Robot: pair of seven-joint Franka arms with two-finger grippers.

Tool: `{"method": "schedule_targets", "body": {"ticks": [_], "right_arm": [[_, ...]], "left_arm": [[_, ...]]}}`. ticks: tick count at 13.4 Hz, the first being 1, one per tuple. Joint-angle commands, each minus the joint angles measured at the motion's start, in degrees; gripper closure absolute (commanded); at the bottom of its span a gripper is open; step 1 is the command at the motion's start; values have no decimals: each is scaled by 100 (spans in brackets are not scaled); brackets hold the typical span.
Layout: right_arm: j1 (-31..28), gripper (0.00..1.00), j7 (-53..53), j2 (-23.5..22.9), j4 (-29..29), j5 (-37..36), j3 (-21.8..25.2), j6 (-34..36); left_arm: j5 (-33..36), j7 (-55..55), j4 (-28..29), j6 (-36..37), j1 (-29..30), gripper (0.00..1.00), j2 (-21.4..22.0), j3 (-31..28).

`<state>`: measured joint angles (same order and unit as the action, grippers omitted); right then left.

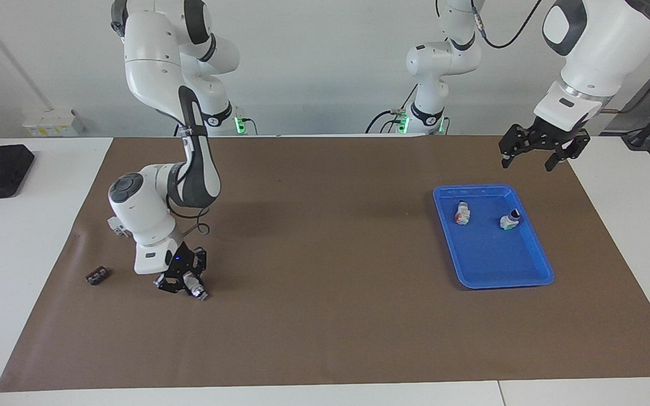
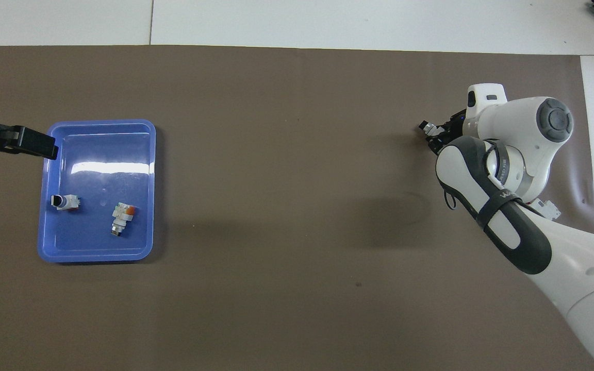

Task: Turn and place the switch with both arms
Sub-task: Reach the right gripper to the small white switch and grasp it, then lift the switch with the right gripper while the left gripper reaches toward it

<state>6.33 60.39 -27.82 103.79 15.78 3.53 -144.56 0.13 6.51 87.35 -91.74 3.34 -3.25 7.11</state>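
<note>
The right arm reaches down toward its own end of the desk, and the right pincer (image 1: 187,280) sits low over the brown mat (image 1: 325,316), its fingers closed around a small switch (image 1: 195,288). The switch is a pale body with a silver collar that sticks out past the fingertips; in the overhead view only its tip (image 2: 427,128) shows beside the arm's wrist. Whether it touches the mat cannot be told.

Near this pincer, closer to the mat's edge, lies a small dark brown block (image 1: 97,276), apart from the gripper.

The left arm waits, with the left pincer (image 1: 545,148) raised in the air above the outer side rim of the blue tray (image 1: 528,279); its fingers are spread apart and hold nothing. In the overhead view one black finger (image 2: 29,142) overlaps the tray's corner.

Two more parts lie inside the tray, apart from each other. One is a white piece with a green end and a black round knob (image 1: 510,220), lying on its side. The other is a white block with red parts (image 1: 462,213), nearer the middle of the desk.
</note>
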Motion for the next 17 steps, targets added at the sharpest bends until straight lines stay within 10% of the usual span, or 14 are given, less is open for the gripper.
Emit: {"method": "schedule_targets", "body": {"ticks": [1, 8, 17], "right_arm": [[9, 100, 693, 206, -315, 101, -142, 523], [262, 100, 1538, 1305, -315, 1883, -1205, 1527], [1256, 100, -157, 2368, -359, 2017, -1426, 1071]], "left_arm": [[92, 8, 177, 7, 9, 0, 158, 1], [92, 8, 177, 7, 17, 0, 158, 1], [-222, -18, 300, -72, -88, 0, 237, 53]]}}
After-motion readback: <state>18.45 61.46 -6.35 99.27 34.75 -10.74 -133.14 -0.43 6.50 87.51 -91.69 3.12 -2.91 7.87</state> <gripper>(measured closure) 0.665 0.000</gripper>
